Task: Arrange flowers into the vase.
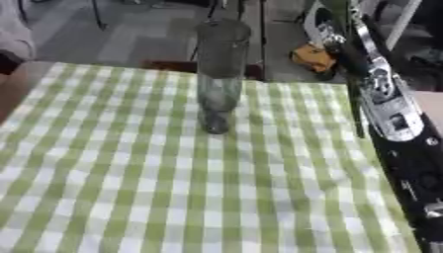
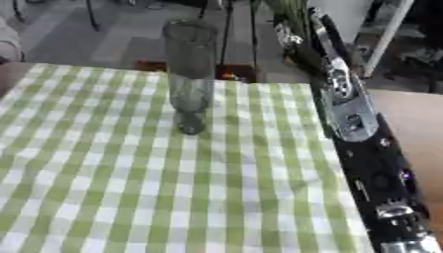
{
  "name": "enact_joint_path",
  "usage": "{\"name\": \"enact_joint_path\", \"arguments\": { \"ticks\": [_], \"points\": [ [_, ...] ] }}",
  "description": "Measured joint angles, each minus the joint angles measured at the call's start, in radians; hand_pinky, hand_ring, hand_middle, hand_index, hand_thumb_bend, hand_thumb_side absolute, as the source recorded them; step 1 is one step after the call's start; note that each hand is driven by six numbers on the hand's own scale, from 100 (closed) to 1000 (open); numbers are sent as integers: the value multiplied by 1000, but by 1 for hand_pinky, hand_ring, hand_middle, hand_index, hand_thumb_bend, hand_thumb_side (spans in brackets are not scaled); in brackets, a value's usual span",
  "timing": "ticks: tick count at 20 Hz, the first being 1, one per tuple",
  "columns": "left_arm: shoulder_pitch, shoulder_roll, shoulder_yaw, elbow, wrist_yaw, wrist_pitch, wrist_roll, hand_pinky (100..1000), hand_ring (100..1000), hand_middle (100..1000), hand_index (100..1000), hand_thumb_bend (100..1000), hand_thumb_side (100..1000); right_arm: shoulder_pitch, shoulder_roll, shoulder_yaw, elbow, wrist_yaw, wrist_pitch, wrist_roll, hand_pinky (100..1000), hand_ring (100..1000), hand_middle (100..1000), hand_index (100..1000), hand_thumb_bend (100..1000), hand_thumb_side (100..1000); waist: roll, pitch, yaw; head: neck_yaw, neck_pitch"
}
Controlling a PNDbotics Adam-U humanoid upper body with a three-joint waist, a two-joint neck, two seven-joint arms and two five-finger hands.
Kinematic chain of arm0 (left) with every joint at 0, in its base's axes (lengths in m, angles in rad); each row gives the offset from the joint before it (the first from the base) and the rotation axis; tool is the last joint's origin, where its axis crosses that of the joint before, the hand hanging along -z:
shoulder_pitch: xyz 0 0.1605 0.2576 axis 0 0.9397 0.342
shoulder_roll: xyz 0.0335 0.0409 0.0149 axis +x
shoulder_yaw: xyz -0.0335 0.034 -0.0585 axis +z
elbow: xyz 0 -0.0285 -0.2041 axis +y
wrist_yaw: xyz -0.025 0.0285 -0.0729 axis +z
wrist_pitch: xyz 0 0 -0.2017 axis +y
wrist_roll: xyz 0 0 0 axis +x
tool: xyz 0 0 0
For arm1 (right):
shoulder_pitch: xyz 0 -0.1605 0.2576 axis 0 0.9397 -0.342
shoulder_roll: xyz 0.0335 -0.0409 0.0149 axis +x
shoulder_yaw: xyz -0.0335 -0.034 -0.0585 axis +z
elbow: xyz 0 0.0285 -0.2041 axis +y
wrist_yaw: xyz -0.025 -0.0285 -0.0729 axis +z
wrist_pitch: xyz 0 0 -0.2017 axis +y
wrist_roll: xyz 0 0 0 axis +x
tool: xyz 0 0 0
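Robot hand (image 2: pixel 298 37) (blurred), tall clear vase (image 1: pixel 219 74).

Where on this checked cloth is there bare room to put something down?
The checked cloth lies bare across its whole near half, and also left of the glass vase. The strip between the vase and the right arm is narrower. That arm runs along the right edge, with green stems at its far end, so that side is crowded.

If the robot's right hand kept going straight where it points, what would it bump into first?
Probably nothing in view. The right hand points away beyond the far edge of the cloth, to the right of the vase, so it should miss it and leave the picture's top. Depth is unclear.
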Motion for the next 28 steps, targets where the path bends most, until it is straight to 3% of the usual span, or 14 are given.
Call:
{"name": "enact_joint_path", "arguments": {
  "ticks": [5,6,7,18,23,28],
  "points": [
    [0,0,0,0,0,0,0,660,856,906,988,100,868,-41,4,-3,-23,-50,43,-1,100,100,100,119,100,696,2,0,2,10,-1],
    [0,0,0,0,0,0,0,660,856,906,988,100,868,-54,10,-3,-30,-65,56,-1,100,100,100,119,100,797,3,0,2,13,-1],
    [0,0,0,0,0,0,0,660,856,907,988,100,867,-65,14,-3,-37,-78,70,-2,100,100,100,119,100,688,4,0,4,16,-1],
    [0,0,-6,0,9,-2,-2,660,857,907,988,100,867,-183,75,-3,-93,-243,203,-25,100,100,100,118,100,657,11,0,25,27,-11],
    [0,-1,-7,0,9,-3,-4,660,857,907,988,100,869,-217,104,-4,-119,-315,212,-57,100,100,100,118,100,650,9,2,34,25,-19],
    [-1,-1,-12,0,10,-4,-5,660,858,908,988,100,870,-238,124,-16,-135,-383,177,-100,100,100,100,118,100,659,7,8,41,18,-28]
  ]
}}
